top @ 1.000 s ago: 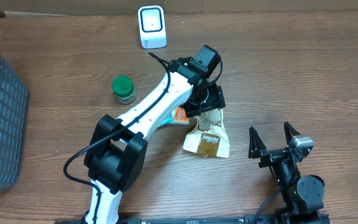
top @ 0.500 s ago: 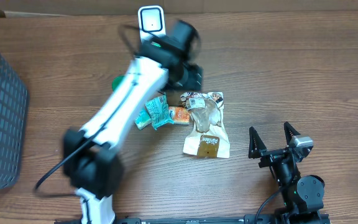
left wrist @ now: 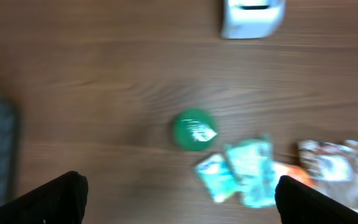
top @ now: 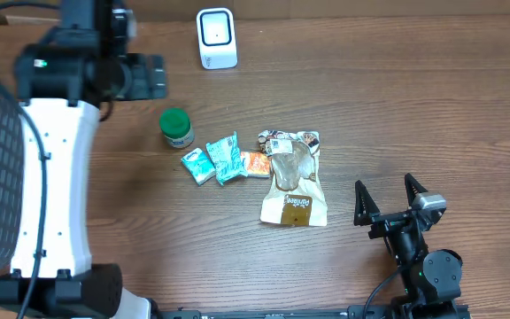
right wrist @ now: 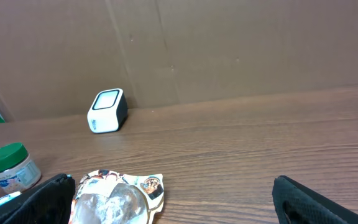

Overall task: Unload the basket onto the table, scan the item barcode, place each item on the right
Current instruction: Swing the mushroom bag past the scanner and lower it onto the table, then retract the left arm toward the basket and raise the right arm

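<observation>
1. Left gripper (top: 149,77) is hovering with jaws wide apart, gripping nothing.
2. Right gripper (top: 384,188) is sitting with jaws spread too, also empty.
3. Snack pouch (top: 295,179) is lying flat on the table (top: 432,97), well apart from the left jaws, near the right jaws on their forward-left side.
4. Barcode scanner (top: 216,37) is standing upright, well apart from both sets of jaws.
5. Green-lidded jar (left wrist: 193,129) is showing centred ahead of the left jaws.
6. 2 teal packets (top: 215,160) and 1 orange packet (top: 256,164) are lying between jar and pouch.
</observation>
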### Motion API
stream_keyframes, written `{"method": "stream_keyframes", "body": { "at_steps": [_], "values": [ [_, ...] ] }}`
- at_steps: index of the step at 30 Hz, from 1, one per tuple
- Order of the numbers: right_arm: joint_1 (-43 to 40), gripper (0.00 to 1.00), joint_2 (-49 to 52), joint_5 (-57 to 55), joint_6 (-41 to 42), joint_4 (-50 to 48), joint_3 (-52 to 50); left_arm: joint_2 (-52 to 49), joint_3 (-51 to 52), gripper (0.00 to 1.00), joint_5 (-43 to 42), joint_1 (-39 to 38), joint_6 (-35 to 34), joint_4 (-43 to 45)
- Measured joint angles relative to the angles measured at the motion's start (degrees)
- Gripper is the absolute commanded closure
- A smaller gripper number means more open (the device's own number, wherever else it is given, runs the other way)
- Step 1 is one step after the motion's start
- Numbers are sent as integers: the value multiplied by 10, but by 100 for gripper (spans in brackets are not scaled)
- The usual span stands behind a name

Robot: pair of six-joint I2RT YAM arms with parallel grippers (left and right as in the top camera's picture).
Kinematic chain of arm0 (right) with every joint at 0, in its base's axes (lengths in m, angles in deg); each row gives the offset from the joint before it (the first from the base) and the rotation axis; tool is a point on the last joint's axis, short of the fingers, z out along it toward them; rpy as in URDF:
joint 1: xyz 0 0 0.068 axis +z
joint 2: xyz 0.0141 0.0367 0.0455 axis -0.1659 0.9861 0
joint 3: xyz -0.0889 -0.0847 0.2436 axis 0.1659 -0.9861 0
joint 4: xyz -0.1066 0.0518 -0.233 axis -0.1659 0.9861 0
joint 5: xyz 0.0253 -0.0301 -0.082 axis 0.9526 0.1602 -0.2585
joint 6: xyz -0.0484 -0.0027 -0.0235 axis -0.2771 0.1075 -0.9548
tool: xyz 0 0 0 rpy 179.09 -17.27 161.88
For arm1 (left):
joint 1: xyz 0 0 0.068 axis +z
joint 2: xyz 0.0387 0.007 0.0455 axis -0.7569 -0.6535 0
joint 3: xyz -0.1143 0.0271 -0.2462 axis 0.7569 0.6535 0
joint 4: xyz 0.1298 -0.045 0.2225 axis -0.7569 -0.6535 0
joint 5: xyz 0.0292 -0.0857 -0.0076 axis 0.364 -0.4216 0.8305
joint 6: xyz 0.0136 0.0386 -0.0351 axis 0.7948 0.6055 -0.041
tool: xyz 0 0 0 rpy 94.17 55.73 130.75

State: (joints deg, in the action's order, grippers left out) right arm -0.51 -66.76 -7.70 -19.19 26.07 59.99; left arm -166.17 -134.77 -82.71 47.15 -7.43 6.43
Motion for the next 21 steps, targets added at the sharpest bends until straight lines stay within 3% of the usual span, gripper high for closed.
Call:
{"method": "stream_keyframes", "body": {
  "at_steps": [8,14,21],
  "values": [
    [0,0,0,0,0,0,0,-3,0,2,-2,113,68,-3],
    [0,0,0,0,0,0,0,-3,0,0,-10,156,145,-3],
    [0,0,0,0,0,0,0,-19,0,0,-42,207,177,11]
  ]
}}
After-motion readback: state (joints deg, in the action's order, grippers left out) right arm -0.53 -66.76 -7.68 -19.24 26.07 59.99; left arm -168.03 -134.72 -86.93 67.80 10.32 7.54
